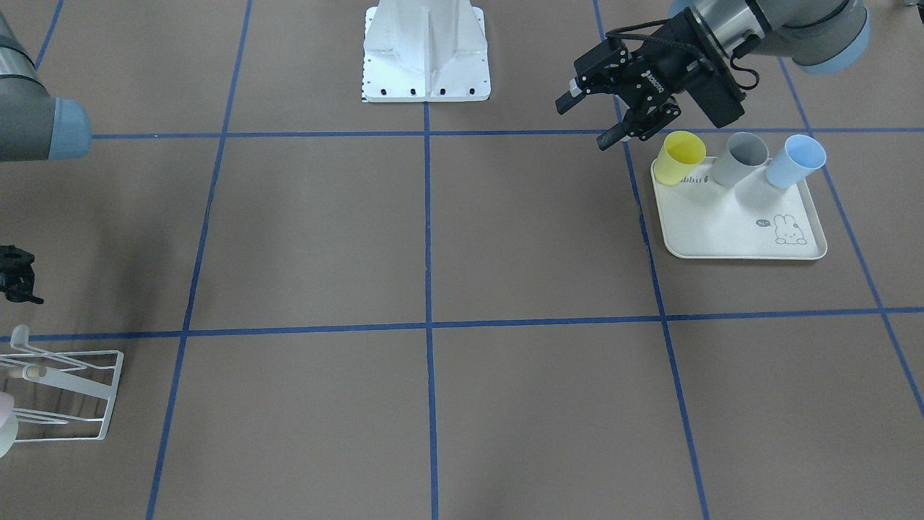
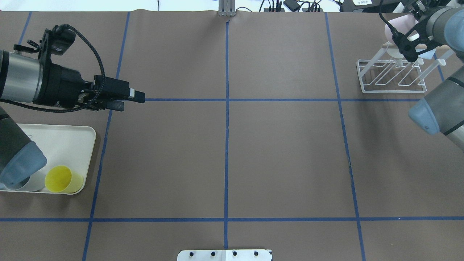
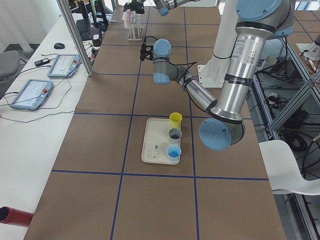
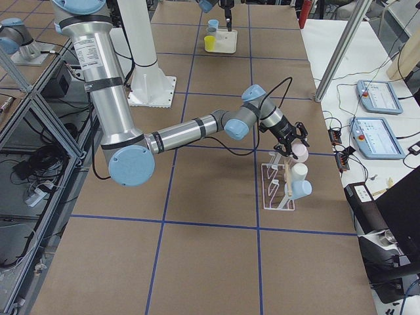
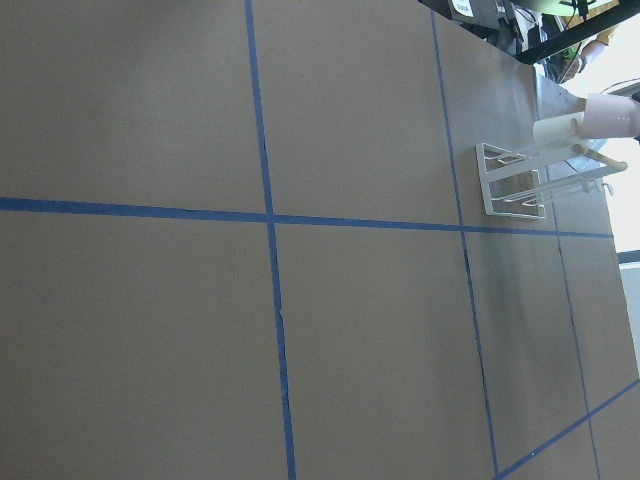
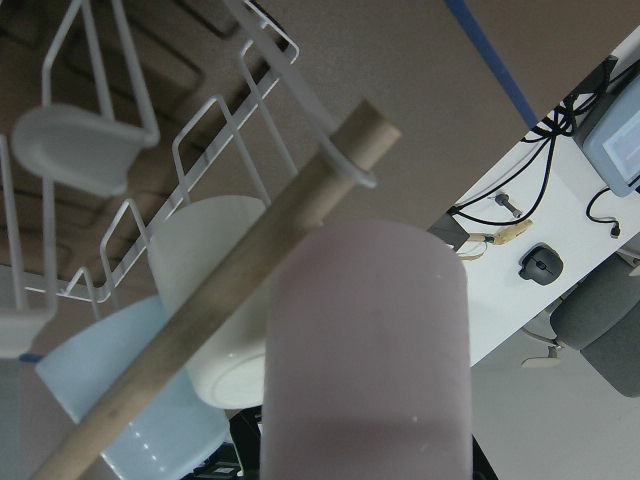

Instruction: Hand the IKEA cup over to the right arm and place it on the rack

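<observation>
We find the pink cup [image 6: 365,350] at the rack [image 2: 393,78], which stands on the bench [image 2: 282,152] at its far right corner in the overhead view. In the right wrist view the cup fills the lower middle, just behind the rack's wooden rod [image 6: 230,278]. A white cup [image 6: 225,365] and a pale blue cup [image 4: 302,190] sit next to it in the same row on the rack.

The right claw [image 4: 292,138] is right at the pink cup, with its fingers spread. They press on the cup and hold it.

The left claw [image 1: 586,123] hangs above the bench with its fingers wide apart and nothing between them. It is just beside the cream tray [image 1: 729,231], on the opposite side of the bench from the rack. A yellow cup [image 1: 683,155], a grey cup [image 1: 746,157] and a sky-blue cup [image 1: 796,160] stand upright in a row along one edge of the tray, with the yellow one nearest the left claw.
</observation>
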